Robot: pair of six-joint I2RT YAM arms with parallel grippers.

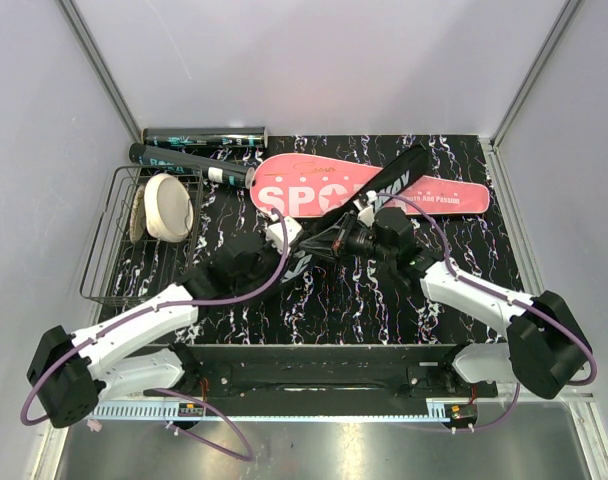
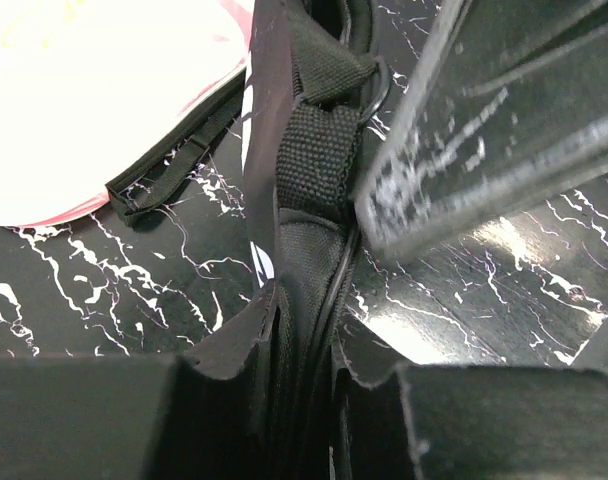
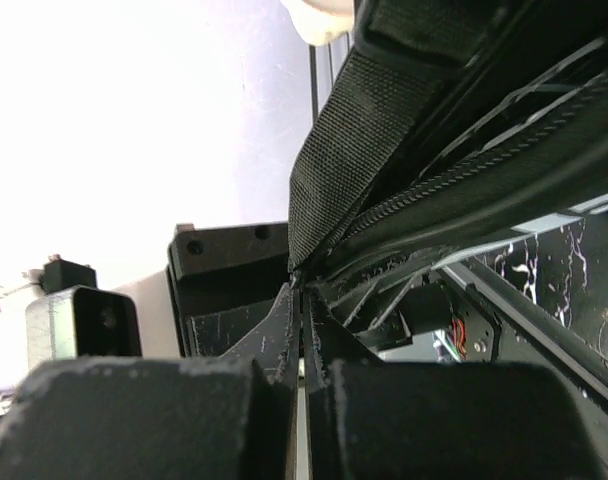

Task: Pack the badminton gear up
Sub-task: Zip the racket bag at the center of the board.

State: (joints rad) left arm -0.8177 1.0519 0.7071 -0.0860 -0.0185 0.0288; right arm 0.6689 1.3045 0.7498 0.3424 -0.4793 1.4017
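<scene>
- Left pincer [image 2: 302,365] is squeezed almost closed on a fold of the black fabric bag [image 2: 314,250]. The cloth is bunched right between its fingers.
- Right pincer [image 3: 302,300] is clamped tight too. It's pinching the bag's black webbing strap [image 3: 349,140] where the strap meets the zip edge.
- From the top camera the two pincers sit close together mid-worktop with the bag between them, both near its lower-left end.
- The bag lies partly across the long pink "SPORT" racket case [image 1: 314,190]. The case is flat on the black, white-veined worktop [image 1: 384,300], just behind both pincers.
- A dark printed tube [image 1: 204,134] lies along the back edge, well apart from either pincer.
- A black wire basket [image 1: 109,250] sits off to the left of the left pincer, with a cream round disc [image 1: 172,205] inside it.
</scene>
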